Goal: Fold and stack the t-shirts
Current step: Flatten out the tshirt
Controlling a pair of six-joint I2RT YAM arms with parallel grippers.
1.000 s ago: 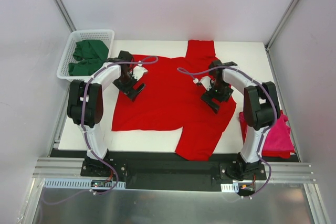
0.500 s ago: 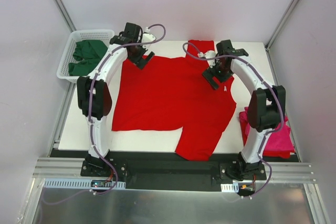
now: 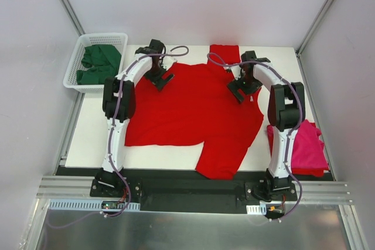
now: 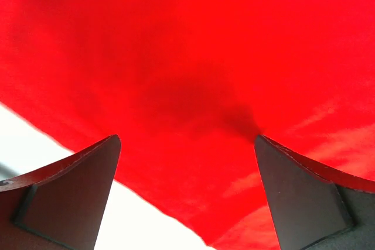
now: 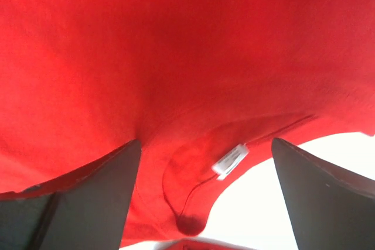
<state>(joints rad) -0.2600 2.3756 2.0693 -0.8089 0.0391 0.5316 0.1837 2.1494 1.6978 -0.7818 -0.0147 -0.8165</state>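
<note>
A bright red t-shirt (image 3: 187, 109) lies spread flat and sideways on the white table (image 3: 94, 133), with one sleeve (image 3: 224, 54) pointing to the far edge and its collar toward the right. My left gripper (image 3: 160, 79) is open just above the shirt's far-left edge. In the left wrist view its fingers (image 4: 76, 197) straddle red cloth (image 4: 193, 68) and a strip of bare table. My right gripper (image 3: 238, 91) is open low over the collar, and the right wrist view shows the white neck label (image 5: 230, 160) between its fingers (image 5: 88, 203). Neither holds anything.
A white lattice basket (image 3: 73, 73) at the far left holds dark green shirts (image 3: 96, 62). A magenta-pink shirt (image 3: 307, 151) lies folded at the table's right side, beside the right arm's base. Enclosure walls stand close on three sides.
Both arms swung from the middle of the red shirt toward its far side, then came down close over the cloth there. Both grippers stayed open throughout.
</note>
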